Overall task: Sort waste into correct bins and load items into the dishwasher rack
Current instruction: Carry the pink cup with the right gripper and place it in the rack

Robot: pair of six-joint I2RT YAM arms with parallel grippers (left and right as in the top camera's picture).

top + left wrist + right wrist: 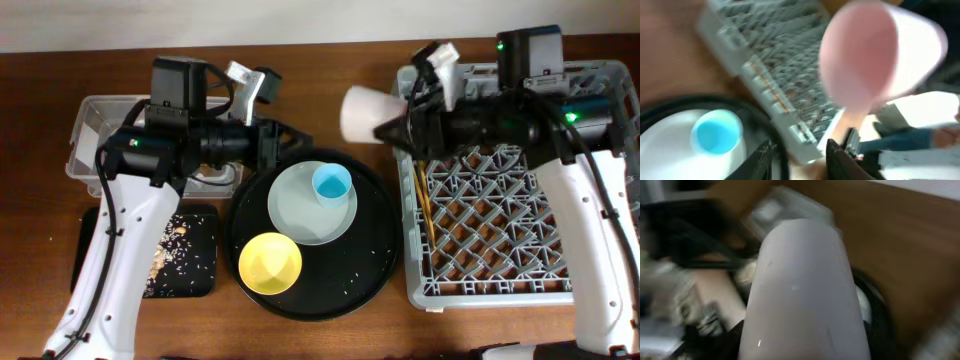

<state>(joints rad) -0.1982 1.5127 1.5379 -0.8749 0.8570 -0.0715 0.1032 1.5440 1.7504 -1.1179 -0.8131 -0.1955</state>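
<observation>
My right gripper (388, 127) is shut on the base of the pink cup (362, 113), which lies on its side in the air just left of the dishwasher rack (500, 230). The cup fills the right wrist view (805, 290). My left gripper (295, 135) stands open and empty a short way left of the cup's mouth, over the back rim of the round black tray (380, 250). The left wrist view shows the cup (880, 55) ahead, apart from the fingers (762, 157). On that tray lie the grey-green plate (300, 215), with the blue cup (331, 184) on it, and the yellow bowl (270, 262).
The clear tub (90, 130) stands at the back left, partly under my left arm. In front of it the shallow black tray (185, 255) holds beige crumbs. Thin wooden chopsticks (427, 205) lie in the rack near its left wall. Specks dot the round tray.
</observation>
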